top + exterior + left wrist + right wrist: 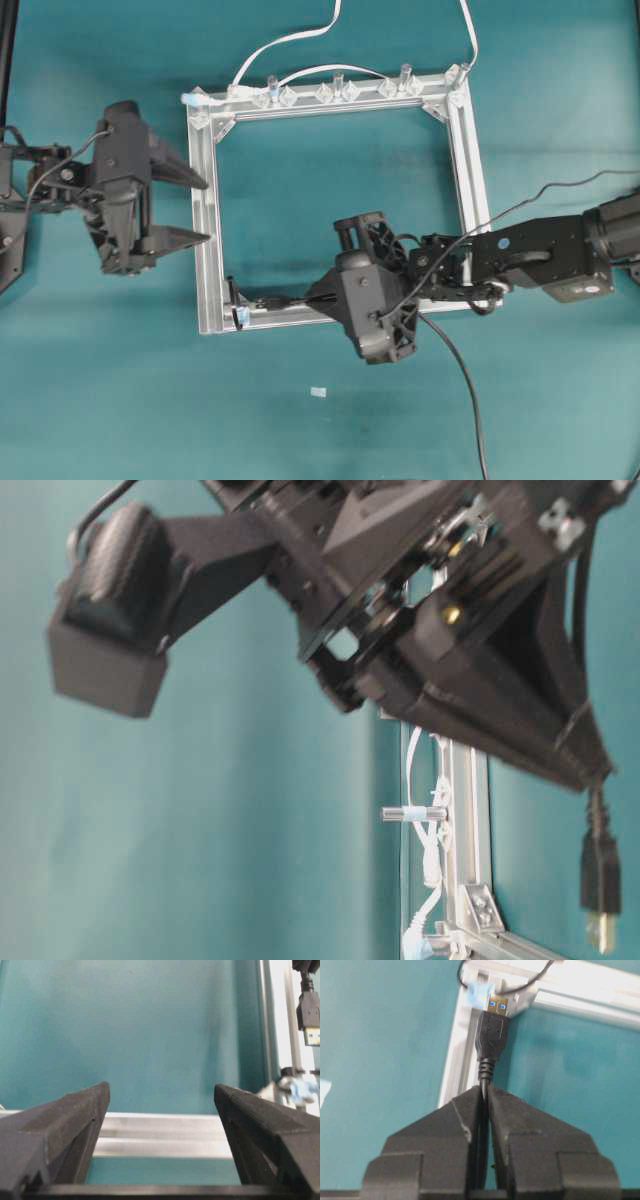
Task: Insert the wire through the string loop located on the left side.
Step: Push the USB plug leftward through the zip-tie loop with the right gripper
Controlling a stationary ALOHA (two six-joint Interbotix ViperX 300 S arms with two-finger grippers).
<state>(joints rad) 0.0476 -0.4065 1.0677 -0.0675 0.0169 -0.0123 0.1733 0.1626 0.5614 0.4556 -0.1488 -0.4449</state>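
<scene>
My right gripper (312,296) (485,1089) is shut on the wire (484,1072), a thin black cable, just behind its plug (492,1035). The plug's metallic tip points at the frame's near-left corner. The string loop (530,984) (233,295) stands there as a thin dark thread rising from a pale blue tape tab (480,994), and the plug tip is just short of it. My left gripper (206,211) (161,1089) is open wide over the frame's left rail (160,1135), holding nothing. In the left wrist view the plug (310,1015) hangs at the upper right, above the blue tab (300,1091).
A square aluminium frame (470,170) lies on the teal table. Clear pegs (337,88) line its far rail, with a white flat cable (290,42) threaded along them. The black cable (470,400) trails back past my right arm. A small white scrap (318,392) lies in front.
</scene>
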